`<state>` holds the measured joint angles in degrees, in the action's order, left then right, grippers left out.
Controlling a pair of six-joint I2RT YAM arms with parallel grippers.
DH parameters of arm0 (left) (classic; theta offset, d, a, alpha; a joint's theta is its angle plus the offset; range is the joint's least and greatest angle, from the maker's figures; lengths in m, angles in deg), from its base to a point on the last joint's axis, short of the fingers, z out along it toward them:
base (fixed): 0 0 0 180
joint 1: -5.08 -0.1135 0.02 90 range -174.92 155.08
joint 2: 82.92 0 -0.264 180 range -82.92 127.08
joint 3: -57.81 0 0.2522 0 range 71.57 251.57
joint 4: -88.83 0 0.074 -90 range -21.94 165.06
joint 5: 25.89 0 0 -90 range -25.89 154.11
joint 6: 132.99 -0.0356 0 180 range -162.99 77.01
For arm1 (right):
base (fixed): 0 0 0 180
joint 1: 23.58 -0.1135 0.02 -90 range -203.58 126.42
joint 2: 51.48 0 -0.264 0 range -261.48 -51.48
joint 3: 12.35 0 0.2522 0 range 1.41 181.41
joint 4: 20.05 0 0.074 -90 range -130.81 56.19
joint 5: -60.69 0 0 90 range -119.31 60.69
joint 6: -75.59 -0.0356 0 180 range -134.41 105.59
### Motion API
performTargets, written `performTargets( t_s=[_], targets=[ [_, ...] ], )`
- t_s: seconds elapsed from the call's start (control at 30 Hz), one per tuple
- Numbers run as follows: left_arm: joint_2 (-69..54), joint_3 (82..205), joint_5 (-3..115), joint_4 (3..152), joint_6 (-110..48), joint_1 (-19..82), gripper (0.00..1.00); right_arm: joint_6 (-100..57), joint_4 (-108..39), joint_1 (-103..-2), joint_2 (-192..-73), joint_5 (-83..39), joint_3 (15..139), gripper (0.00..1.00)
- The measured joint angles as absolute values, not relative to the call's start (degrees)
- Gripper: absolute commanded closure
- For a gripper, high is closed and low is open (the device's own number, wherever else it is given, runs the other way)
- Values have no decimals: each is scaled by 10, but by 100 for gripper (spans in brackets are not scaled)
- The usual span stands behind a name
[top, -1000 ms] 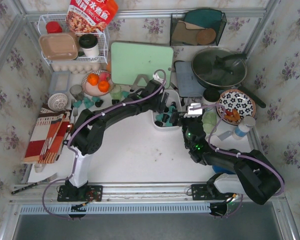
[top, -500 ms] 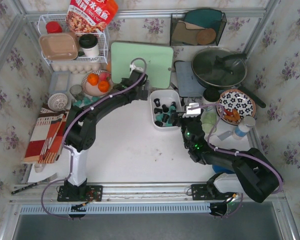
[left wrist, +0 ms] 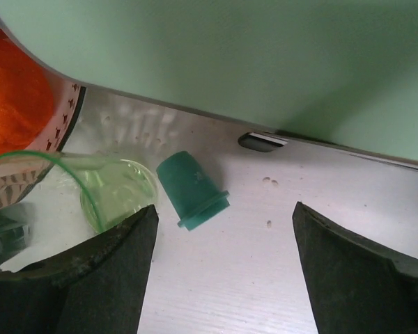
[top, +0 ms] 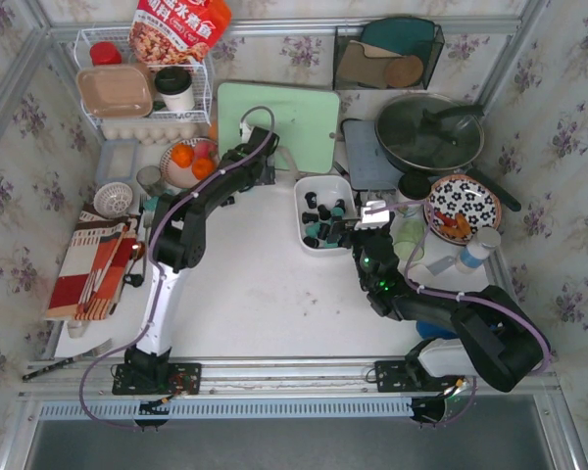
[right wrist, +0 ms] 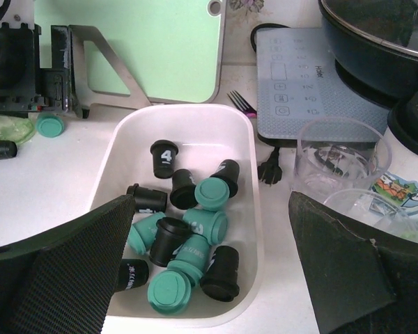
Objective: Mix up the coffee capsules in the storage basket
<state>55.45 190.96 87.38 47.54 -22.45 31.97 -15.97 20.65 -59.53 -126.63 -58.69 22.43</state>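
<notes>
Top external: white table (top: 255, 294), floral walls (top: 561, 127); left fingers (left wrist: 104, 278), right fingers (right wrist: 63, 268) spread apart

The left arm (top: 181, 250) is showing black joints above a white lower link (top: 157, 318), with a lilac cable (top: 258, 110) looping along it. The right arm (top: 461, 328), at lower right, is showing mostly black, with green lights (top: 377, 286) glowing. The fingers (right wrist: 56, 271) are showing black ribbed pads.
</notes>
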Motion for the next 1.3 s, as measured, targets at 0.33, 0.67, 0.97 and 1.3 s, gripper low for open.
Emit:
performTargets(
  t_s=[0.33, 0.67, 0.97, 1.3],
  targets=[
    [615, 1982, 865, 403, -225, 302, 37, -160, 206, -595, -1272, -573, 225, 0],
    [627, 2013, 836, 361, -230, 294, 59, -162, 206, -595, -1271, -561, 225, 0],
    [603, 1979, 818, 357, -230, 292, 67, -166, 206, -595, -1271, -549, 226, 0],
    [480, 1856, 773, 376, -230, 303, 64, -166, 205, -595, -1267, -548, 227, 0]
  ],
)
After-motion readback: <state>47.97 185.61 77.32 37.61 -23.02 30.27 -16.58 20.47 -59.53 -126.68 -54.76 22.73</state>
